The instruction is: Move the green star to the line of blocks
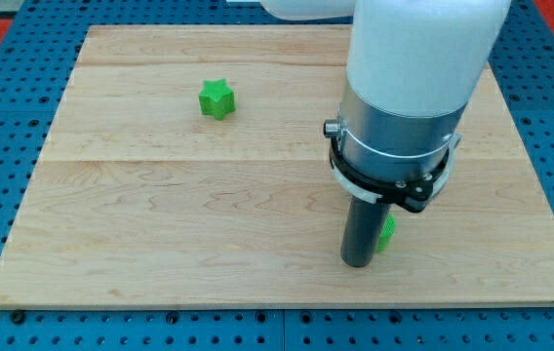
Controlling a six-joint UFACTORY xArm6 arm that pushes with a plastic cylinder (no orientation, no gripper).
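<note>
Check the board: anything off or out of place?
No line of blocks shows. Only the green star at the view's upper left and a green block, mostly hidden, touching my tip. No damage.

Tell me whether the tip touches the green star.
Apart. The camera view shows bare board between my tip and the green star, up at the view's left.

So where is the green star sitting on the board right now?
The green star sits alone in the wooden board's upper left, far up-left of my tip, which is beside a partly hidden green block.
</note>
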